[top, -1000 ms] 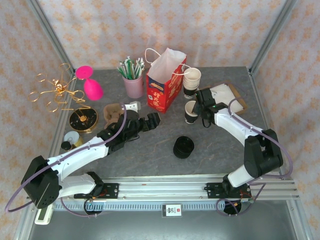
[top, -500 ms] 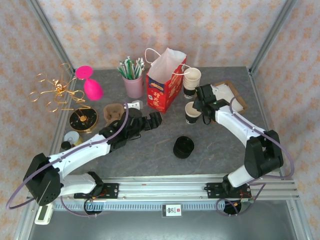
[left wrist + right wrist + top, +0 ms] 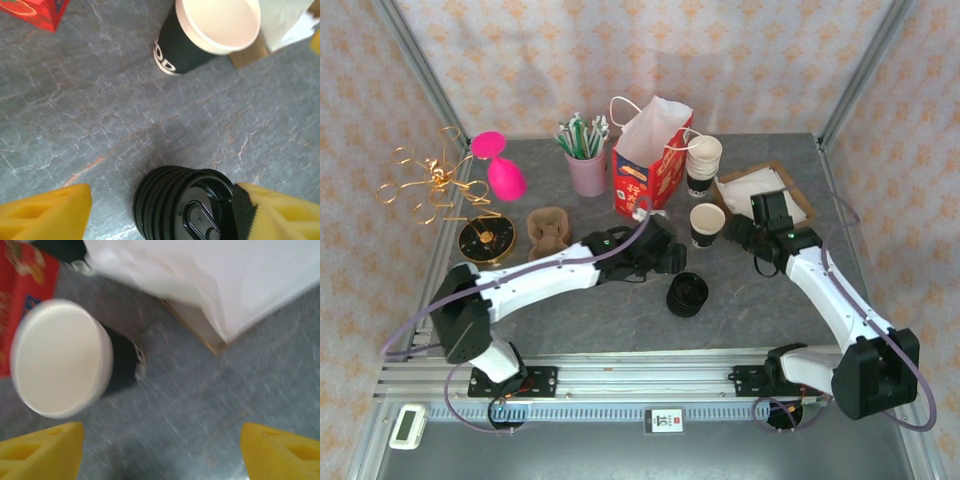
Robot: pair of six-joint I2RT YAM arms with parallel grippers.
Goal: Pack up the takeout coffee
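A black paper coffee cup (image 3: 706, 222) stands upright and uncovered on the grey table, also seen as the cup (image 3: 200, 35) and the cup (image 3: 60, 357). A stack of black lids (image 3: 687, 294) sits in front of it. My left gripper (image 3: 672, 265) hangs over that stack, open. In the left wrist view the lids (image 3: 185, 205) lie between the yellow fingers; the right pad (image 3: 244, 212) overlaps the top lid's rim, the left finger stands apart. My right gripper (image 3: 732, 233) is open just right of the cup, holding nothing. The red paper bag (image 3: 650, 165) stands open behind.
A stack of spare cups (image 3: 702, 160) and a wooden tray of white napkins (image 3: 765, 188) sit at the back right. A brown cup carrier (image 3: 548, 228), a pink cup of straws (image 3: 586, 165), a pink glass (image 3: 500, 165) and gold ornaments (image 3: 435, 180) fill the left.
My right gripper opened, let go of the coffee cup and drew back to the right. My left arm swung right from the cup carrier to the lid stack.
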